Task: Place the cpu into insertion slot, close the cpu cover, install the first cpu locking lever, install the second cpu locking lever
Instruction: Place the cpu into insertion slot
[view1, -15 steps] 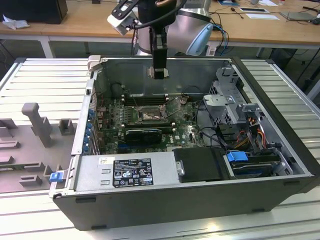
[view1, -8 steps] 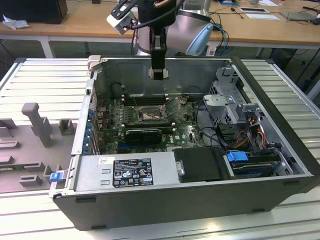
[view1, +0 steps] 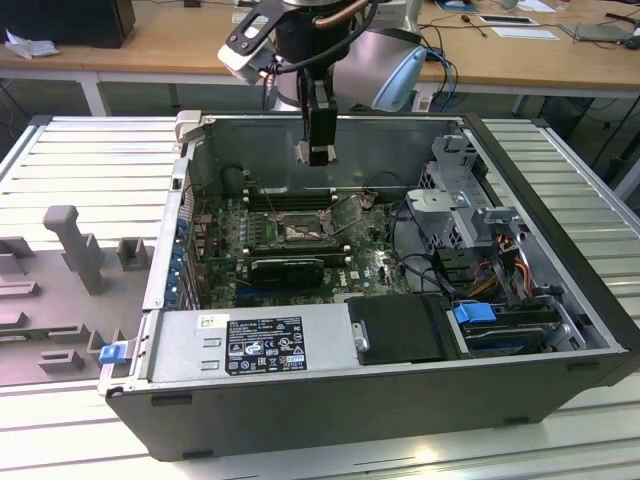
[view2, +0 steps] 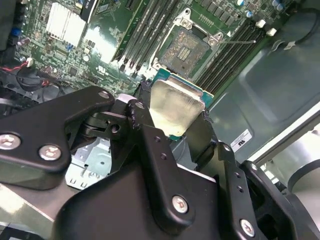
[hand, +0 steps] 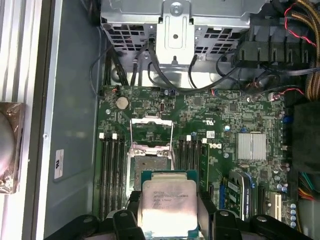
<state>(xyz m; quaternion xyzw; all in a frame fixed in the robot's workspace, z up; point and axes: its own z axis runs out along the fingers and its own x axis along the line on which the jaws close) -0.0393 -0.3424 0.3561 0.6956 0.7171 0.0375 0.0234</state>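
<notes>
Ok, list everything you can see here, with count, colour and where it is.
cpu: one, silver, held above the board.
slot: one, silver-framed, on the board, empty.
cover: one, silver, swung open at the slot's edge.
board: one, green, inside the case.
heatsink: one, silver, on the board.
case: one, dark grey, open, on the table.
table: one, pale, slatted, under the case.
gripper: one, black, shut on the cpu.

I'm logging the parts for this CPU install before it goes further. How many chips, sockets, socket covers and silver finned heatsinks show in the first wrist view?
cpu: 1
insertion slot: 1
cpu cover: 1
silver finned heatsink: 1
Total: 4
</notes>
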